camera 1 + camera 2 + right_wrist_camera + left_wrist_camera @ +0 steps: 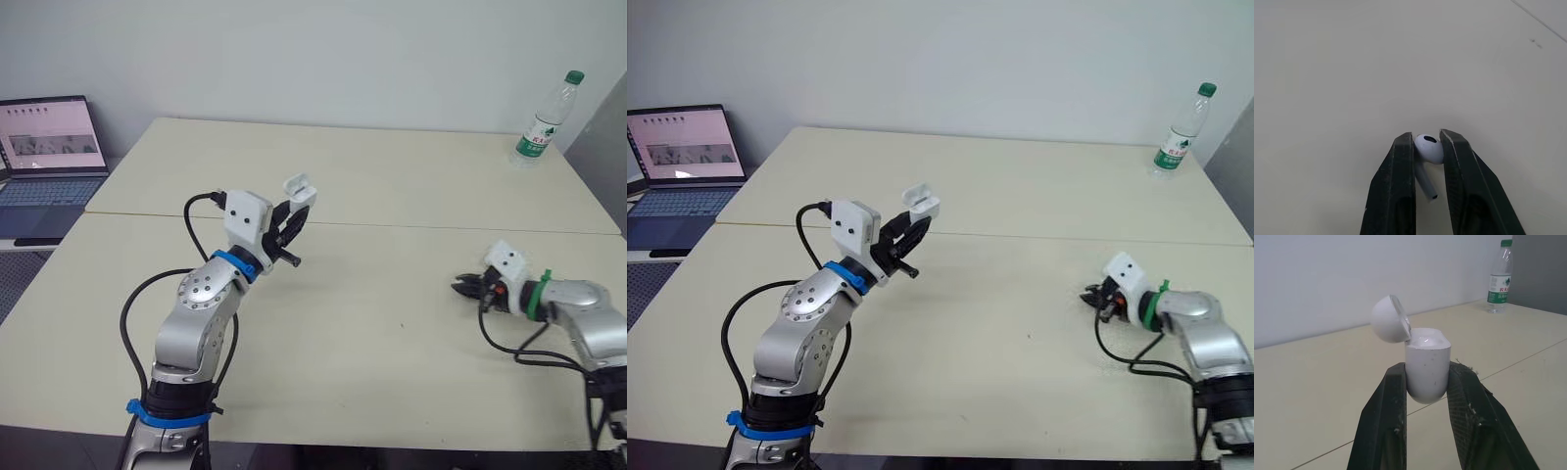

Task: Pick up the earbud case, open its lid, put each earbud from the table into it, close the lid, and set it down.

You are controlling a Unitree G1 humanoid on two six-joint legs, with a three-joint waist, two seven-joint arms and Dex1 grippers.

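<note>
At the near right, the robot's right arm lies low over the table (392, 323), its forearm almost level and pointing left. The right gripper (1426, 139) is closed on a white earbud (1428, 148). The two black fingers pinch the rounded head and the stem trails back between them. Whether the earbud is touching the tabletop or just above it cannot be told.

On the near left, the left arm rises from the table's near edge. Its elbow is bent and its forearm angles up and away toward the far right. The left gripper (297, 217) is raised well above the surface and clamps the lower body of the white earbud case (1426, 367), one finger on each side. The case stands upright between the fingertips. Its lid (1390, 319) is swung open and tipped back on its hinge, so the top of the case is open.

Farther back, a seam runs left to right across the tabletop. A clear water bottle (545, 119) with a green cap stands upright at the far right corner. An open laptop (49, 147) sits off the table's far left side.
</note>
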